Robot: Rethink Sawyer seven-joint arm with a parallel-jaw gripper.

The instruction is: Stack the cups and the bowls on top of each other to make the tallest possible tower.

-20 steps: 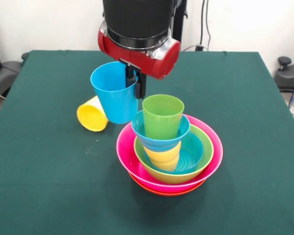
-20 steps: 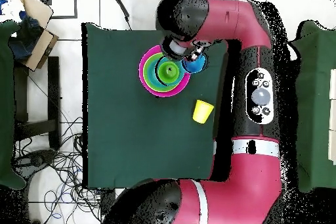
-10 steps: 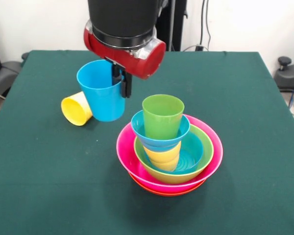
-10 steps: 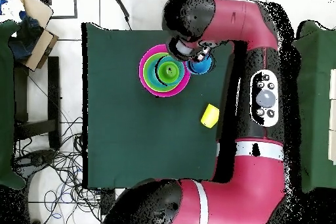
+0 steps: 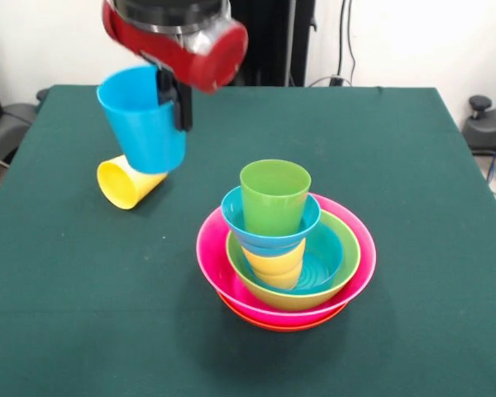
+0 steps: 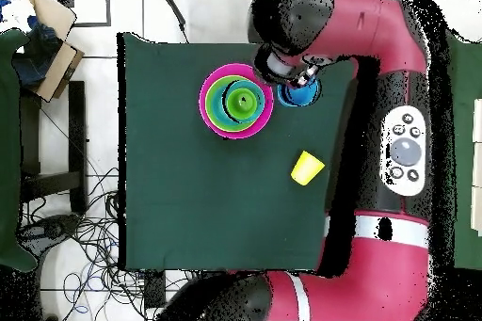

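We find the pincer (image 5: 180, 99) clamped on the rim wall of the light blue cup (image 5: 142, 117), aloft at ten o'clock of the tower (image 5: 285, 248) on the counter (image 5: 413, 165); we judge it light, stiff and slippery, best pinched at the rim.

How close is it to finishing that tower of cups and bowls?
Most of it looks built: the tower has nested bowls with a green cup on top. In hand: the gripper holds the blue cup in the air, off to the tower's side. Left: placing that cup, then the yellow cup, which lies on its side on the table.
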